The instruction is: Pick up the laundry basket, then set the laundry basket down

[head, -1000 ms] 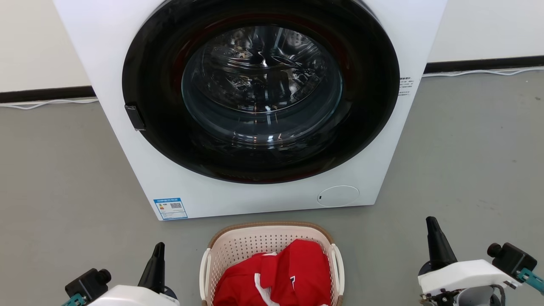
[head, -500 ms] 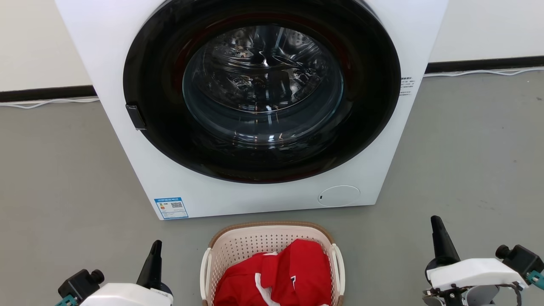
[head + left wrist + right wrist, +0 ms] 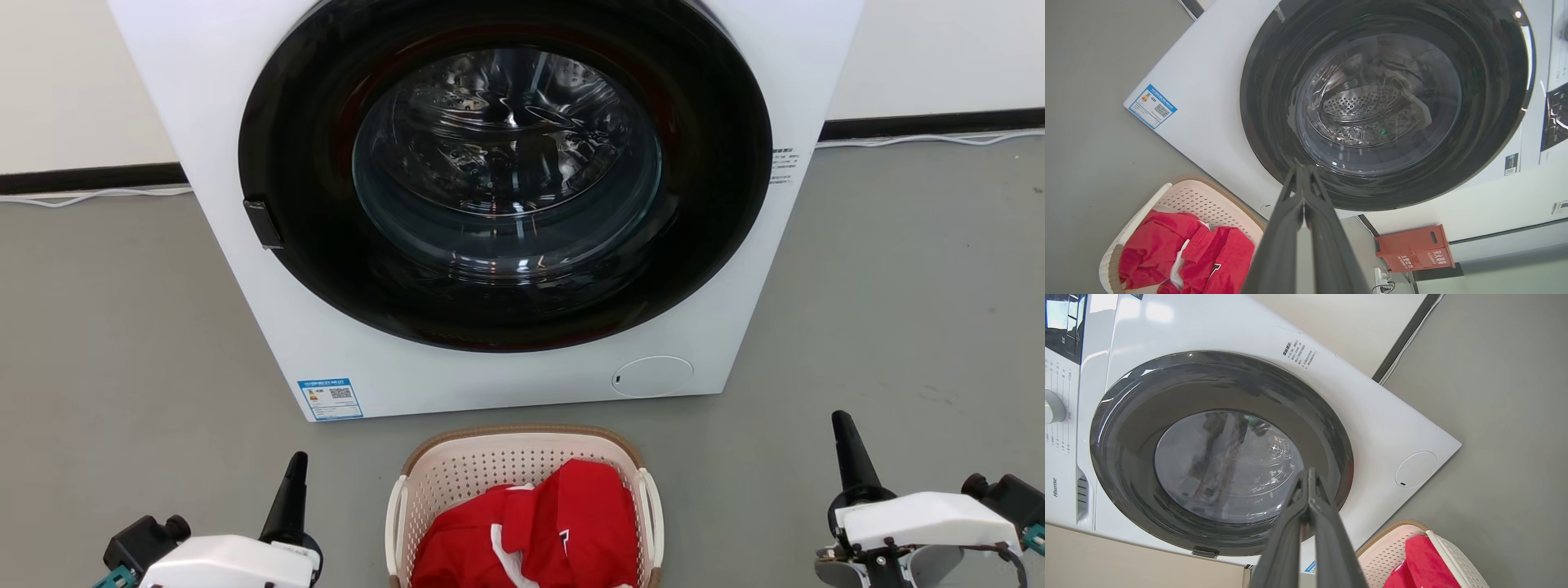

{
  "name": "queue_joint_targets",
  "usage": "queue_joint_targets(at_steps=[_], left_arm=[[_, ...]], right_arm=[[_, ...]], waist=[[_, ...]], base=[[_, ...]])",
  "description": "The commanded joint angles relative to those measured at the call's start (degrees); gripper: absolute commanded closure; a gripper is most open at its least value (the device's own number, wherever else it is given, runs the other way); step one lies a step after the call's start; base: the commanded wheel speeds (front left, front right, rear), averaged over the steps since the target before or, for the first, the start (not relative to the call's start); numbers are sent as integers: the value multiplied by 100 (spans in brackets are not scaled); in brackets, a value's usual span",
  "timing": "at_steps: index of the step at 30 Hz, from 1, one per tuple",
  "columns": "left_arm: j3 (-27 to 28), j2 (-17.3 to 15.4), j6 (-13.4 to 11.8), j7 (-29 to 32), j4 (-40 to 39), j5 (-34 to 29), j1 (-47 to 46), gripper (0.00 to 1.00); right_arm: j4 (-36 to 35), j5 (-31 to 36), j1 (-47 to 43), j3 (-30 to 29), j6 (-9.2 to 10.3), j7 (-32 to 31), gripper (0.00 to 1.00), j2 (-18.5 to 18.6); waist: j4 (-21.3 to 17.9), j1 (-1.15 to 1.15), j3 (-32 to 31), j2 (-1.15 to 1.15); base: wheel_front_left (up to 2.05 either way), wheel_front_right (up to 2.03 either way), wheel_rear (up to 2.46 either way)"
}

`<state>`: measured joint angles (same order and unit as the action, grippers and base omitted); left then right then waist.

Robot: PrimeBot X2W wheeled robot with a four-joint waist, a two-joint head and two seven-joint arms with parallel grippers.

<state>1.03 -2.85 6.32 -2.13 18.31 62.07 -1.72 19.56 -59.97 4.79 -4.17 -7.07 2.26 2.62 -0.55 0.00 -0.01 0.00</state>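
The laundry basket [image 3: 465,467] stands on the grey floor just in front of the washing machine, cream-white and perforated with a brown rim and white loop handles at both sides. A red garment [image 3: 539,531] with white trim lies in it. The basket [image 3: 1188,200] shows at the lower left of the left wrist view, and the basket [image 3: 1453,555] at the lower right of the right wrist view. My left gripper [image 3: 295,467] is shut, left of the basket and apart from it. My right gripper [image 3: 840,426] is shut, well right of the basket. Both hold nothing.
The white washing machine [image 3: 343,359] with its closed round dark door [image 3: 506,171] fills the space behind the basket. White cables run along the black skirting at the wall. An orange-red box [image 3: 1412,247] stands by the wall beside the machine. Grey floor lies to both sides.
Both grippers have barely moved: the left one slightly further left and higher in the view, the right one about where it was. The basket has not moved.
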Motion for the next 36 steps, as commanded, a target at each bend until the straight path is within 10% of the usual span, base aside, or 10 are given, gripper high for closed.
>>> queue_joint_targets(at_steps=[1, 36], left_arm=[[142, -33, 61, 33, -188, 174, -290, 100], [433, -11, 100, 623, -356, 2189, -402, 100]], right_arm=[[-187, -172, 162, 25, -26, -62, 100, 22], [-448, -2339, 146, -160, -37, -640, 100, 25]], waist=[[2, 0, 1, 0], [39, 0, 13, 0]], base=[[0, 0, 0], [0, 0, 0]])
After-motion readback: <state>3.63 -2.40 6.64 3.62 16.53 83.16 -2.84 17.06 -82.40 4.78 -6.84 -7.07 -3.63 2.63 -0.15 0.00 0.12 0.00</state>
